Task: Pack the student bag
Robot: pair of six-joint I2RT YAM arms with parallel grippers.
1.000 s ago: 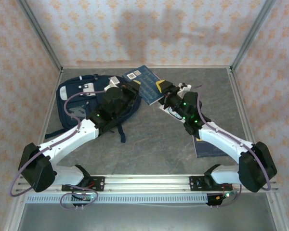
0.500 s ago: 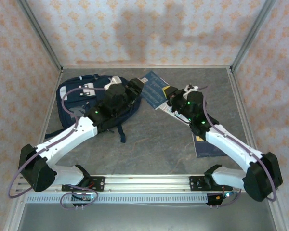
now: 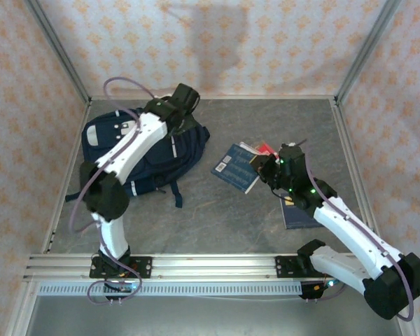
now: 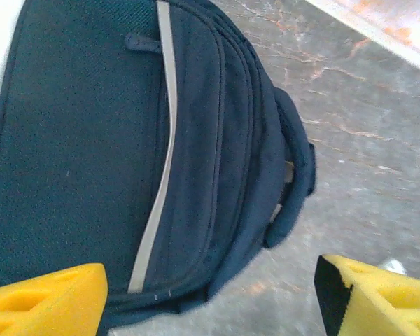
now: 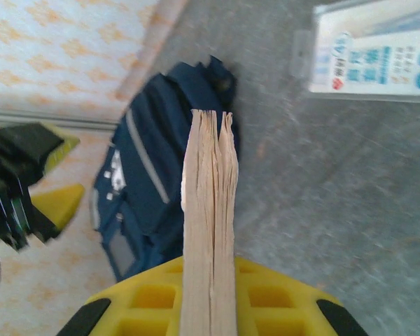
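The student bag [image 3: 143, 150] is a navy backpack with white stripes, lying flat at the back left; in the left wrist view its top end and carry handle [image 4: 297, 175] face the bare floor. My left gripper [image 3: 184, 105] hovers over the bag's far top edge, open, its yellow fingertips [image 4: 45, 297] wide apart with nothing between them. My right gripper [image 3: 264, 170] is shut on a blue book [image 3: 236, 166], held to the right of the bag. The book's page edge [image 5: 208, 203] stands upright between the yellow jaws, with the bag [image 5: 157, 189] beyond it.
A second blue book [image 3: 297, 213] lies under my right arm. Something red [image 3: 266, 148] lies behind the held book. A white printed packet [image 5: 378, 52] rests on the grey table. Metal frame posts and patterned walls close in the back and sides.
My left gripper has opened and moved down and a little left over the bag's far top edge. My right gripper has closed on the blue book and drawn it away from the bag, toward the front right.
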